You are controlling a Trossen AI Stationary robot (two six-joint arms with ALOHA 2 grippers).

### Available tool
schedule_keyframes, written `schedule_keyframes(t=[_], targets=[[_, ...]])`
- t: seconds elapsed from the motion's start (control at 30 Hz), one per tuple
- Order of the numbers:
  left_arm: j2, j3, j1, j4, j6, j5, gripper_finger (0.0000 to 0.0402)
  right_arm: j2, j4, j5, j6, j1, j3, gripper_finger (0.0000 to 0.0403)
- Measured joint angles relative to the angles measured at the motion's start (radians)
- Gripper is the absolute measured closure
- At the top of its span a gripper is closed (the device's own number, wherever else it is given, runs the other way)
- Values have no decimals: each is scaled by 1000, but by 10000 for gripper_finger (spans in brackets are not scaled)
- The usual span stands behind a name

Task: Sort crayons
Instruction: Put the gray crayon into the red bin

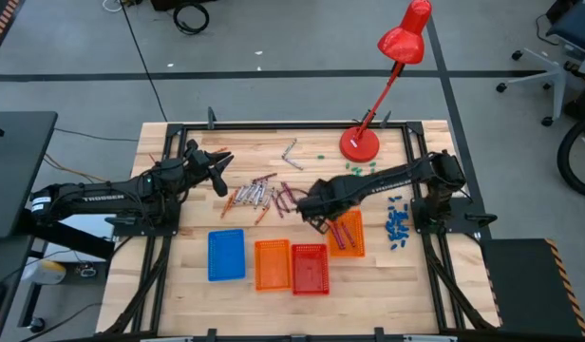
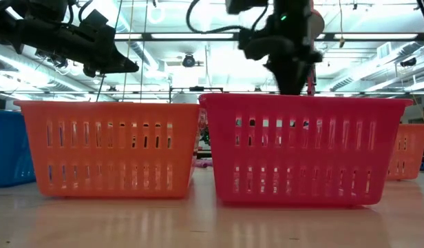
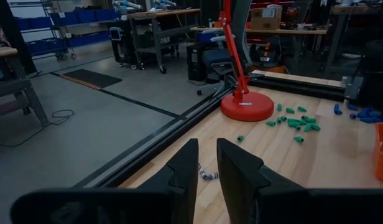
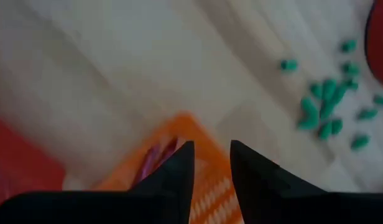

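A: Right gripper [image 4: 211,163]?
B: Fingers apart, empty, over the far-right orange tray [image 1: 349,234] with magenta crayons inside.

A: Left gripper [image 3: 207,167]?
B: Narrow gap, empty, raised over the worktop [image 1: 179,269].

A: Crayons [image 1: 259,195]?
B: Loose pile mid-worktop, behind the trays.

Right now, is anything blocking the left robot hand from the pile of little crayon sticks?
Nothing visible does. The left gripper hangs just beside the pile of short thin crayons on the bare wooden table, with only open tabletop between them.
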Motion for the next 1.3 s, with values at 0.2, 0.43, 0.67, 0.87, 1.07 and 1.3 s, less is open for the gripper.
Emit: schedule_keyframes(t=[0.2,0.43,0.67,0.87,1.07,1.3], targets=[[0,0,0,0,0,0,331,5,256,-28,-182,-121,-64,295],[0,0,0,-1,4,0,331,5,477,-66,-311,-228,-106,295],[0,0,0,-1,8,0,331,20,694,-148,-371,-280,-142,295],[0,0,1,1,14,0,331,111,743,-161,-374,-267,-145,295],[0,0,1,0,14,0,331,137,764,-78,-374,-279,-144,296],[0,0,1,1,14,0,331,164,868,-63,-456,-359,-143,296]])
